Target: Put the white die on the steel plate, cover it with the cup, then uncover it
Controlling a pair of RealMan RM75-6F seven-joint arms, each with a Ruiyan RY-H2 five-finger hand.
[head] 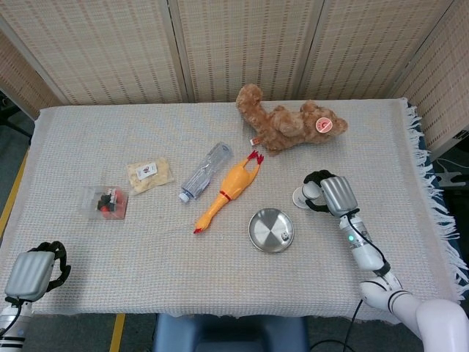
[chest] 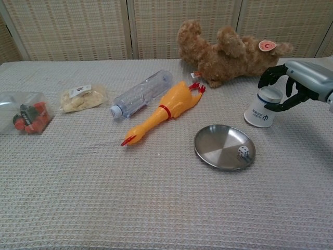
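Done: white die (chest: 243, 151) already lies on the steel plate (chest: 213, 148)
Right hand (chest: 291, 86): you grip the upturned cup (chest: 260, 108)
Left hand (head: 33, 270): fingers curled, holding nothing
Left: cover, then uncover

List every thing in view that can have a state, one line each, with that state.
white die: lying on the steel plate, uncovered.
steel plate: flat on the cloth, holding only the die.
cup: upside down beside the plate, gripped.
right hand: fingers wrapped around the cup.
left hand: at the table's near corner, holding nothing.
water bottle: lying on its side.
rubber chicken: lying flat.
teddy bear: lying down.
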